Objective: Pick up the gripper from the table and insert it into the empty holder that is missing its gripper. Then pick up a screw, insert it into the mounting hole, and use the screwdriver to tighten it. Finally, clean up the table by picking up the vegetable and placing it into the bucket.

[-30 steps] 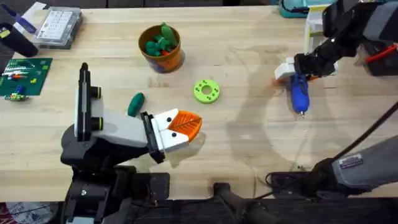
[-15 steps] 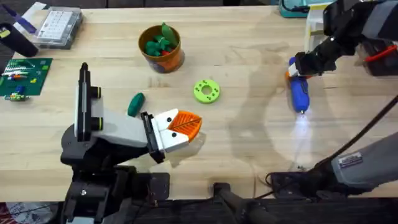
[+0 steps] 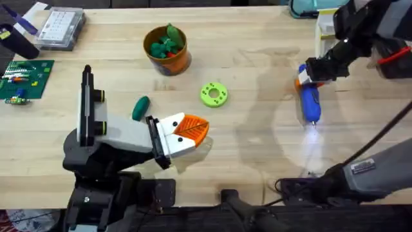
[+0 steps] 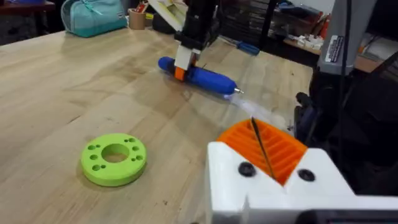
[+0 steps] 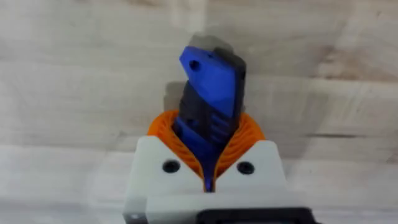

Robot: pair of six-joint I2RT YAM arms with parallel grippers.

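While right claw grips screwdriver near table edge | left claw closed

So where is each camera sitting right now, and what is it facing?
Overhead: above the arm bases, looking down at the table; both arms show.
Left wrist: low over the table, facing the green ring; left claw shut.
Right wrist: pointing down at the screwdriver in the right claw.
Shared: the screwdriver shows in all three.
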